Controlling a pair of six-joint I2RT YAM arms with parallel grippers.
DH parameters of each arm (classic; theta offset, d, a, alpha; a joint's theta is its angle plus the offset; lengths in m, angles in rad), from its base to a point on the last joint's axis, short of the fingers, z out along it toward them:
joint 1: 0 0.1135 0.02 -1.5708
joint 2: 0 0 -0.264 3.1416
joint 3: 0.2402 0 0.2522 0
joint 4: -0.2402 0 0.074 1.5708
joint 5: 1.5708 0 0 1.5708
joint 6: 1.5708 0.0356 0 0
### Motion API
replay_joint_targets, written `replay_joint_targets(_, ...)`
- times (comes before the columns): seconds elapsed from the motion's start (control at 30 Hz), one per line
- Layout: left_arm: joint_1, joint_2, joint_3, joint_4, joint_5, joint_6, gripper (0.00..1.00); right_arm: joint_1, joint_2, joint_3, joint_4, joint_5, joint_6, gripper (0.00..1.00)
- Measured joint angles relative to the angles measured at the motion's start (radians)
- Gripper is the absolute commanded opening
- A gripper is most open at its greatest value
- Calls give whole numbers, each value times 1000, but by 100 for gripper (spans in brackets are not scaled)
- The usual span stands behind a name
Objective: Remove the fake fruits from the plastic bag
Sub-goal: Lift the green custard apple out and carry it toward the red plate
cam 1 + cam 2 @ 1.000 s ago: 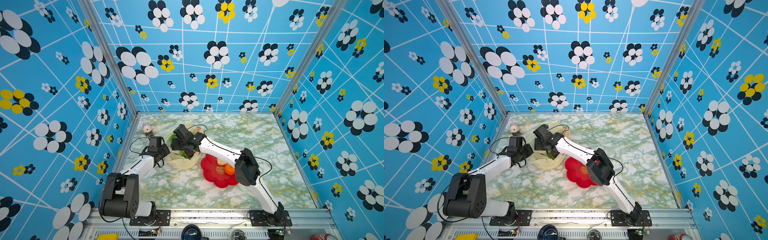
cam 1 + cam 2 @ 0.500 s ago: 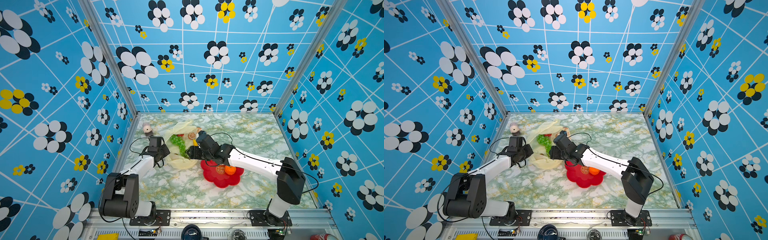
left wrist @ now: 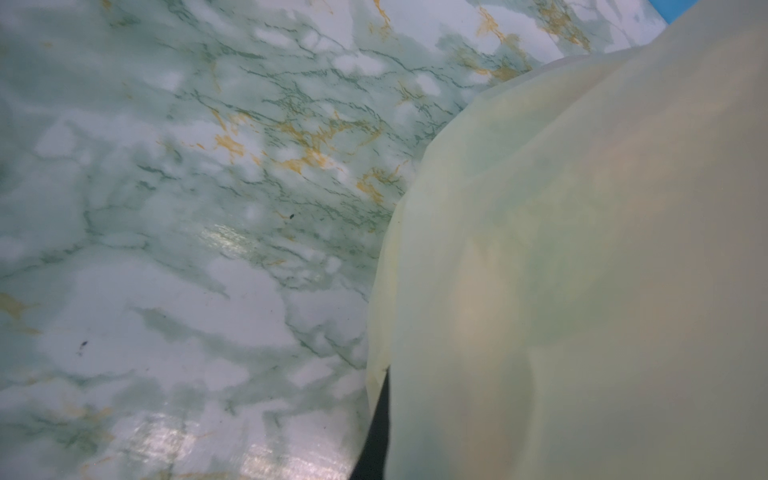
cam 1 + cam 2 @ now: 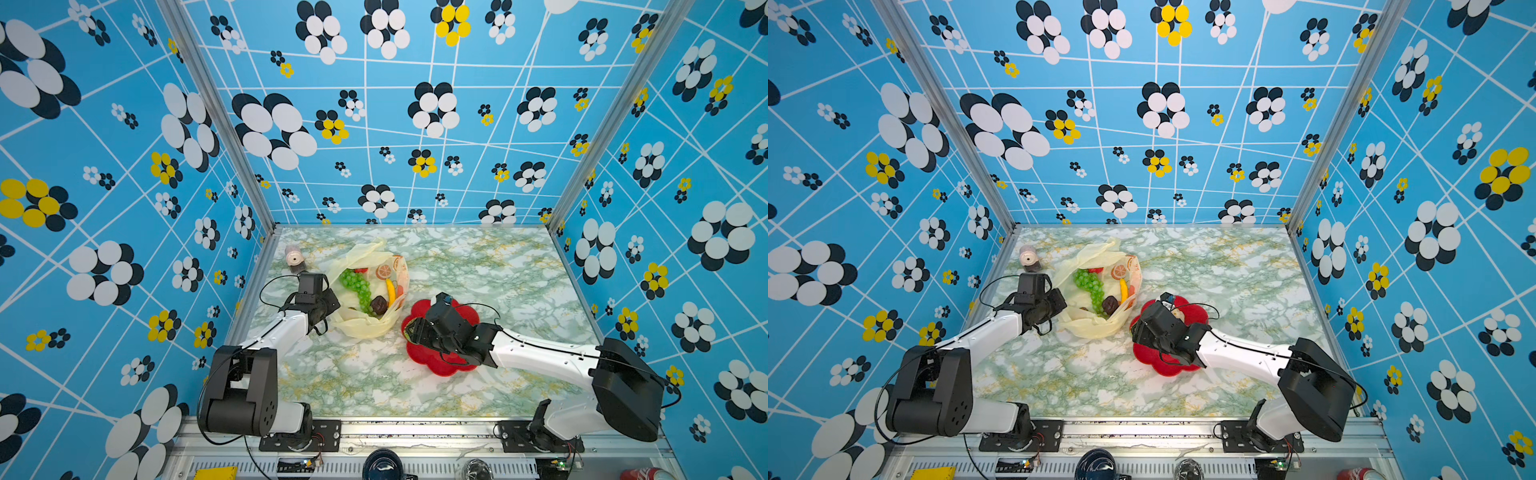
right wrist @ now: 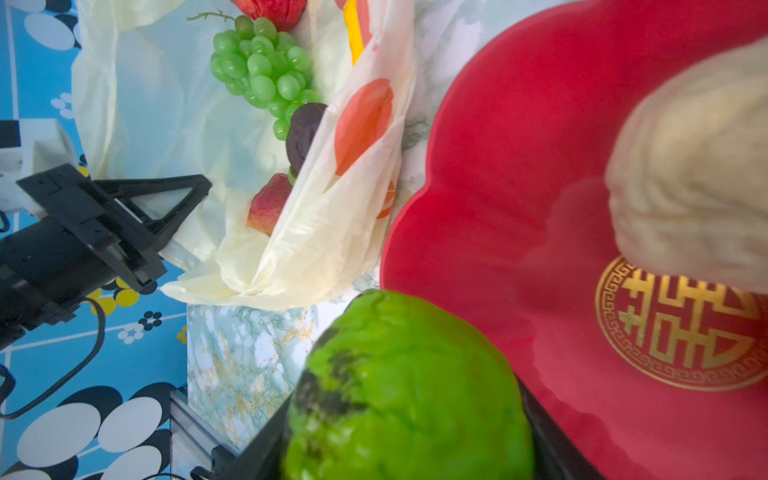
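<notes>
Bulb (image 5: 685,166) sits plated, our right tool (image 4: 415,332) clamps a ball (image 5: 407,386) at the plate (image 4: 432,359), left tool (image 4: 332,305) pinches the bag (image 4: 365,328), and grapes (image 4: 357,286), banana (image 4: 390,293), others await us inside.

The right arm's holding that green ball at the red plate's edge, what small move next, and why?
Probably nudge the right gripper further in over the red plate before releasing: the green netted ball it grips hangs above the plate's rim, partly over the table.

plastic bag (image 4: 362,329) left of plate (image 4: 424,358)
</notes>
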Motion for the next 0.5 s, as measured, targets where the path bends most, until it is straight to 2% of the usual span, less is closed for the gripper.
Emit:
replay_joint_targets(0.3, 0, 0, 0, 0, 1, 0, 0, -6, -13, -157, 139, 71, 176, 64)
replay_joint_targets(0.5, 0, 0, 0, 0, 4, 0, 0, -16, -3, -176, 227, 100, 247, 65)
